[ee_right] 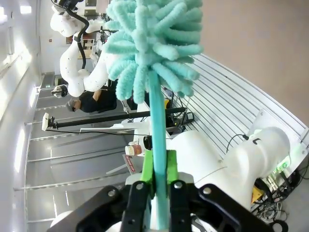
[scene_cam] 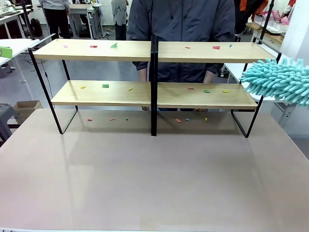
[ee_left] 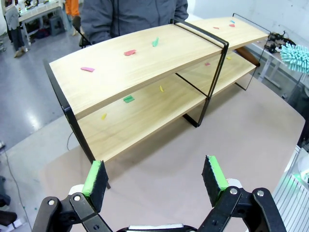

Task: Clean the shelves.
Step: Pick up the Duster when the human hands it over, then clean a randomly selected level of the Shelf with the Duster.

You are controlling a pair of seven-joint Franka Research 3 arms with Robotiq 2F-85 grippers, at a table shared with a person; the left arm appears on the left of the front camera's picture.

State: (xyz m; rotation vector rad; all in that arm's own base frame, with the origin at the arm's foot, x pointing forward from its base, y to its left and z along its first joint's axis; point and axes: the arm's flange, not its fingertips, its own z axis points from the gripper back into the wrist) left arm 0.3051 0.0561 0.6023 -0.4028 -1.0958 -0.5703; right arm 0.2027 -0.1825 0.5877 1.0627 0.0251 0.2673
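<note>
The shelves stand across the far half of the table, two light wooden boards on a black frame with a black centre post. Small coloured paper scraps lie on both boards and on the tabletop under them. A turquoise fluffy duster hangs at the right end of the shelves, level with the gap between the boards. My right gripper is shut on the duster's handle. My left gripper is open above the table, in front of the shelves' left end, with nothing between its pads.
A person in a dark jacket stands behind the shelves, hands near the lower board. The grey-brown tabletop stretches bare in front of the shelves. A cardboard box sits on the floor at the left.
</note>
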